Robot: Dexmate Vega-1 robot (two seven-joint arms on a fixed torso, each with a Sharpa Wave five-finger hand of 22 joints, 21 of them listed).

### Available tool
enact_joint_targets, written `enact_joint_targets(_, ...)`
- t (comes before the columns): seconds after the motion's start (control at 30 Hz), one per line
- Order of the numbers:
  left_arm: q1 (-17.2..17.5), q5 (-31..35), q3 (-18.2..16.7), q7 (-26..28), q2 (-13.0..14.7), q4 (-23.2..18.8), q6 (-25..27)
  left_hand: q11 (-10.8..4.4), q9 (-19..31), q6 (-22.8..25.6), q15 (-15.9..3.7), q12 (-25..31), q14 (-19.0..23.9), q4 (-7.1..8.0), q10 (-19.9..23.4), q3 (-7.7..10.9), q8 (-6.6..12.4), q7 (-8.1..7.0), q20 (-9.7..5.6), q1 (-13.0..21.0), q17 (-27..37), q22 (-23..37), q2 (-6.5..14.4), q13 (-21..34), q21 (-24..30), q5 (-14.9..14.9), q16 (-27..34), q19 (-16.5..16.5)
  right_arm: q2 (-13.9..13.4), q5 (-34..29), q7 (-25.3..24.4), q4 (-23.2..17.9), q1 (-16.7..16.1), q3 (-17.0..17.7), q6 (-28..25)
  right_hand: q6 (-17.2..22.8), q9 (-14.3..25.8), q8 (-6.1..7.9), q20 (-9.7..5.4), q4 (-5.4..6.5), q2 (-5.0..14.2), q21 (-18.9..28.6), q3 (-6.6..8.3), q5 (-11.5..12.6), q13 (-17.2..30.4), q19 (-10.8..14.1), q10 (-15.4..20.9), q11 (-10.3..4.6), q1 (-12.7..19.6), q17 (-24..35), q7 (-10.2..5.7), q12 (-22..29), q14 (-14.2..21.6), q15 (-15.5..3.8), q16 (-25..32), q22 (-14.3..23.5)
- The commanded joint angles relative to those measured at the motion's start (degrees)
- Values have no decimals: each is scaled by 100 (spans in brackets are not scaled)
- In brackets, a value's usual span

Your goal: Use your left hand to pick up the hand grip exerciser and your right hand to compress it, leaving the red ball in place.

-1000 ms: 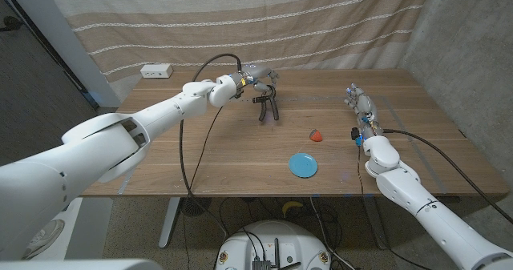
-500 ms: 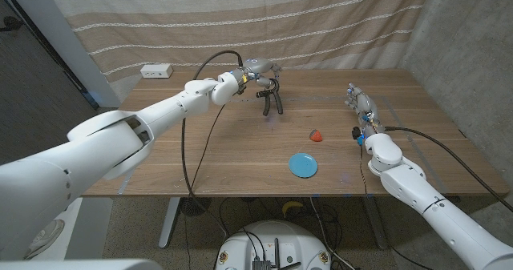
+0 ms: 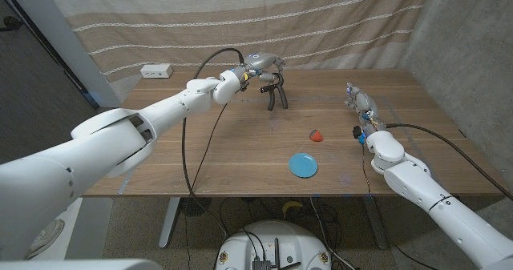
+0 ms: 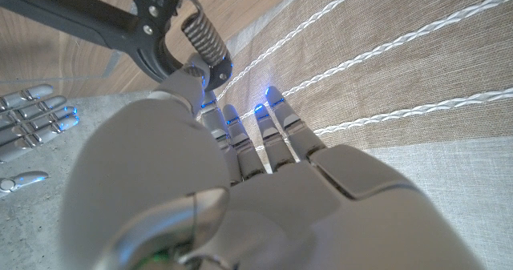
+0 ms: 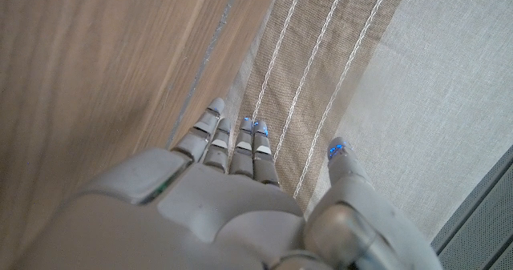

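So I have my left hand (image 3: 258,62) gripping the black spring-coil hand grip exerciser (image 3: 276,94) by its top, handles hanging free above the wooden table (image 3: 224,154) for my empty, straight-fingered right hand (image 3: 359,103), well apart from the small red ball (image 3: 317,135).

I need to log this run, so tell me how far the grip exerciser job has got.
Done: the left hand holds the hand grip exerciser by its spring end, handles hanging down above the table.
In hand: carrying it up and ready for the other hand.
Left: the right hand waits apart at the table's right side, fingers open, so no compression yet. The red ball sits untouched near the blue disc.
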Motion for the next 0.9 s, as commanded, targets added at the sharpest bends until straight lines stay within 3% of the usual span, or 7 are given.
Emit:
enact_joint_targets(0.03, 2, 43, -7, 380, -29, -10, -130, -2, 1284, 177, -837, -5, 52, 12, 42, 11, 860, 202, -16, 0, 20, 17, 59, 11, 35, 55, -1, 65, -230, -117, 62, -264, 54, -60, -320, -58, 11, -16, 59, -9, -53, -35, -10, -20, 2, 21, -36, 15, -48, -8, -3, -13, 10, 27, -15, 9)
enact_joint_targets(0.53, -76, 187, 63, 1057, -132, 224, -521, -37, 1304, 175, -859, -5, 70, 12, 78, 11, 894, 180, -28, -26, 22, 21, 58, 16, 65, 64, -10, 103, -471, 65, 557, -436, 155, -105, -529, -142, 6, 3, 116, -10, -156, -75, -78, -47, -1, 33, -96, 85, -90, -26, 31, -11, -5, 86, -29, 10)
enact_joint_targets(0.9, -69, 250, 64, 1585, -165, 329, -737, -37, 1283, 163, -914, -9, 123, 20, 89, 12, 894, 162, -41, -53, 28, 24, 65, 18, 103, 68, 2, 171, -655, 357, 1148, -379, 417, -187, -733, -185, 3, 26, 179, 22, -292, -118, -189, -80, -2, 40, -193, 191, -206, -35, 152, -18, -44, 194, -48, 12)
